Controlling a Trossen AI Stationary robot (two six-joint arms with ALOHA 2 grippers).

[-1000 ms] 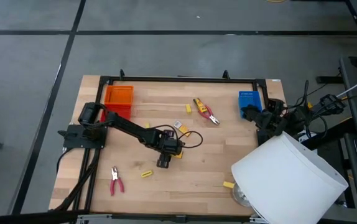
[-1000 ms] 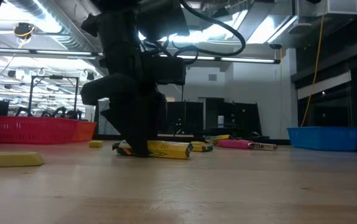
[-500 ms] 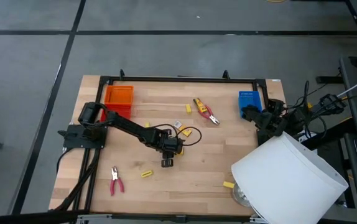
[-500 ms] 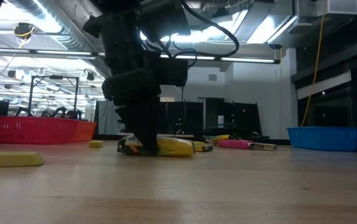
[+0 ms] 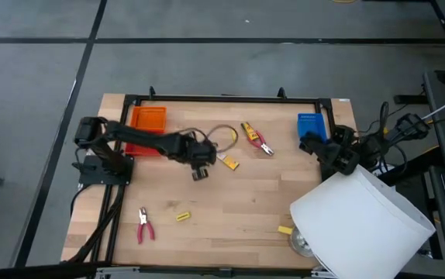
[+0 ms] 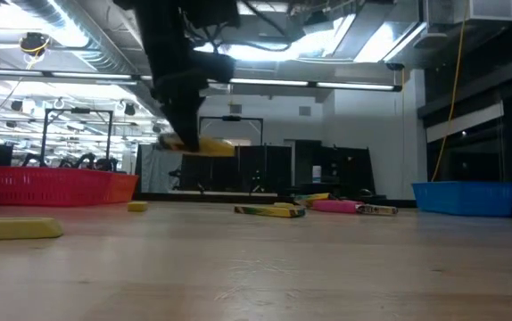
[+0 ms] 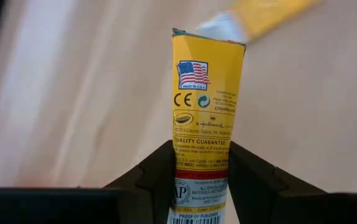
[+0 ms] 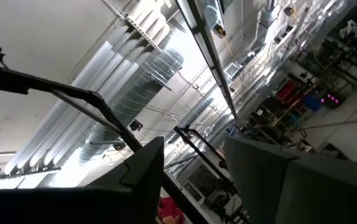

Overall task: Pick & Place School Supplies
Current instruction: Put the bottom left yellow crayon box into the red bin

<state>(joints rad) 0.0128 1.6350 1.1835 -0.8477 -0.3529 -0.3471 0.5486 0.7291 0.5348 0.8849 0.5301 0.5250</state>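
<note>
My left gripper (image 5: pixel 199 172) (image 7: pixel 201 186) hangs over the table's middle, shut on a yellow crayon pack (image 7: pixel 206 99) that shows lifted in the low view (image 6: pixel 204 147); from above the gripper hides it. A second yellow pack (image 5: pixel 229 163) (image 6: pixel 269 211) lies flat on the table just right of it. One red-handled plier tool (image 5: pixel 264 146) lies near the far edge, another (image 5: pixel 144 226) near the front left. Tiny yellow blocks (image 5: pixel 182 216) (image 5: pixel 284 229) lie toward the near edge. My right gripper (image 8: pixel 194 180) waits open by the blue tray, pointing at the ceiling. My left gripper pinches the yellow pack between its two fingers (image 7: pixel 157 174) at the barcode end (image 7: pixel 200 196), one finger on each long edge, the fingers lying across it. The rest of the pack sticks out ahead of the fingers. It is lifted clear of the table, roughly level in the low view.
An orange tray (image 5: pixel 148 120) sits at the far left corner behind the left arm, a blue tray (image 5: pixel 310 124) at the far right. A big white cylinder (image 5: pixel 362 225) covers the near right corner. Bare wood lies between the middle and the near edge.
My left gripper, shut on the yellow pack on the table a second ago, has risen and drawn back toward the far edge and the orange tray. The pack has gone from lying on the wood to hanging clear above it. The second pack has stayed put.
</note>
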